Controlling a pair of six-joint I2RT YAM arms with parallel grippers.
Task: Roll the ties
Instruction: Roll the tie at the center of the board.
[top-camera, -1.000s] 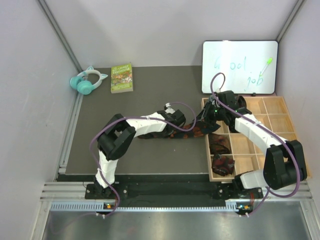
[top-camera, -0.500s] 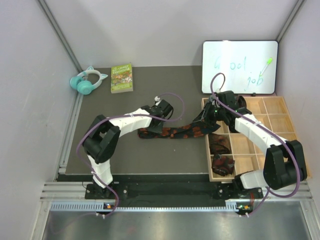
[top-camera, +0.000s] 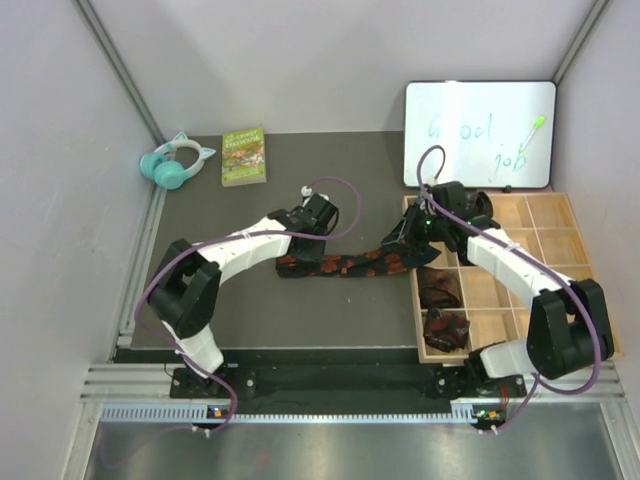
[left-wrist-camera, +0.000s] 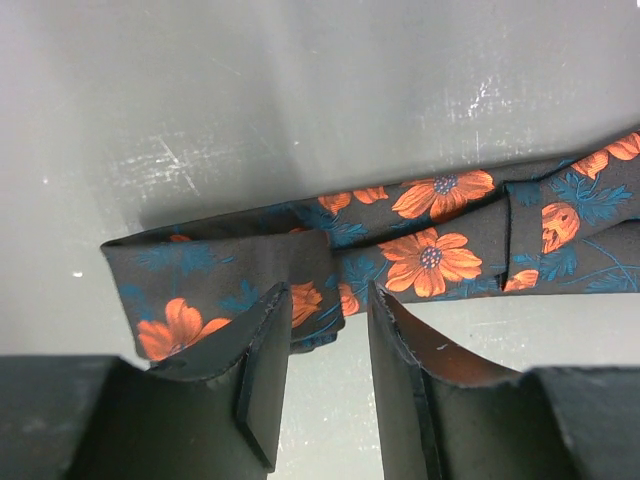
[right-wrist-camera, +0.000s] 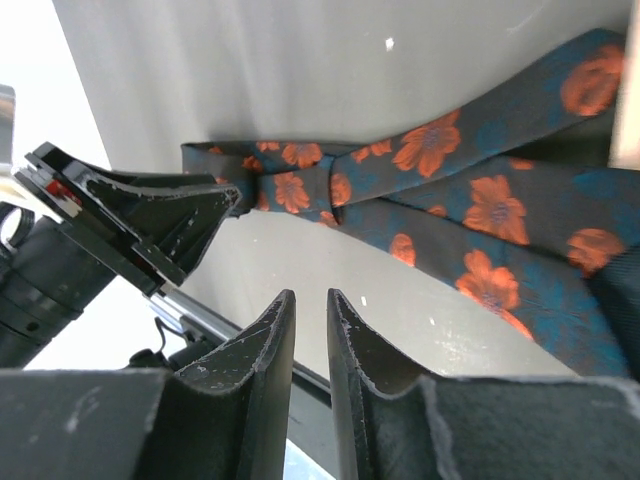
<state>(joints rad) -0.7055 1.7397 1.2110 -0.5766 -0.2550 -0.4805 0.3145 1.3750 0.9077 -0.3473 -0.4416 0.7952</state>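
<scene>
One of the ties, black with orange flowers (top-camera: 345, 264), lies stretched flat on the dark mat, its wide end reaching the tray. In the left wrist view its narrow end (left-wrist-camera: 225, 275) is folded back on itself. My left gripper (left-wrist-camera: 325, 305) hovers open just short of that fold with nothing between its fingers; the top view shows the left gripper (top-camera: 312, 225) above the tie's left end. My right gripper (right-wrist-camera: 310, 300) stands narrowly open and empty near the wide end (right-wrist-camera: 500, 210); from above, the right gripper (top-camera: 404, 236) is at the tray's corner.
A wooden compartment tray (top-camera: 414, 305) at the right holds rolled ties (top-camera: 438, 287) (top-camera: 447, 328). A whiteboard (top-camera: 480, 135) leans at the back right. A green book (top-camera: 243, 155) and teal headphones (top-camera: 175, 163) lie at the back left.
My left gripper has risen a little over the tie's narrow end and opened its jaws. The tie now lies uncovered. The right arm has barely moved.
</scene>
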